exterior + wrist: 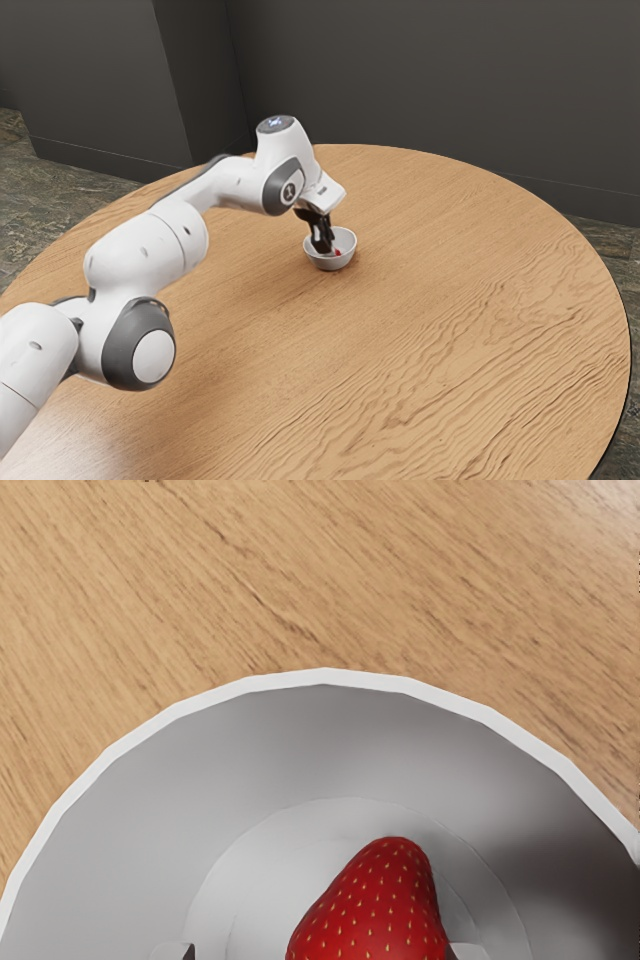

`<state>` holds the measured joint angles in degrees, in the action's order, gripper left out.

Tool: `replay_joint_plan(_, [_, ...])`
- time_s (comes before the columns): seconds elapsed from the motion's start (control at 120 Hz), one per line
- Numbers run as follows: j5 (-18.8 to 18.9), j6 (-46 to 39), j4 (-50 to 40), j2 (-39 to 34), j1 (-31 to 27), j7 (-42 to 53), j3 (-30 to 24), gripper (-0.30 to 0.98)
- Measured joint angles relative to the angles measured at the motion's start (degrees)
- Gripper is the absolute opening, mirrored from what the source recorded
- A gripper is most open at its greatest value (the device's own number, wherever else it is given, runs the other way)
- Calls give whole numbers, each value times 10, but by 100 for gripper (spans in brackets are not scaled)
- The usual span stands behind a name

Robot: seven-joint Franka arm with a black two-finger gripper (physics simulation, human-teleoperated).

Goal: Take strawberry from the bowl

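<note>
Red strawberry (375, 910) lies inside the white bowl (325, 677), between your widely parted jaws but nearer one side, so centre them on it before you close gently.

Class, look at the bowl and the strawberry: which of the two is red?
The strawberry: it is red, dotted with pale seeds, and lies inside the bowl, which is white and grey.
</note>
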<state>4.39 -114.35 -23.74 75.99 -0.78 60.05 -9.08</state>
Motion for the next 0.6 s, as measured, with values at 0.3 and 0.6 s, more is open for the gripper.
replay_joint_plan(0.3, [-1,-7,-5,4,0,1,-6,28])
replay_joint_plan(0.6, [-1,-10,-6,6,0,2,-7,27])
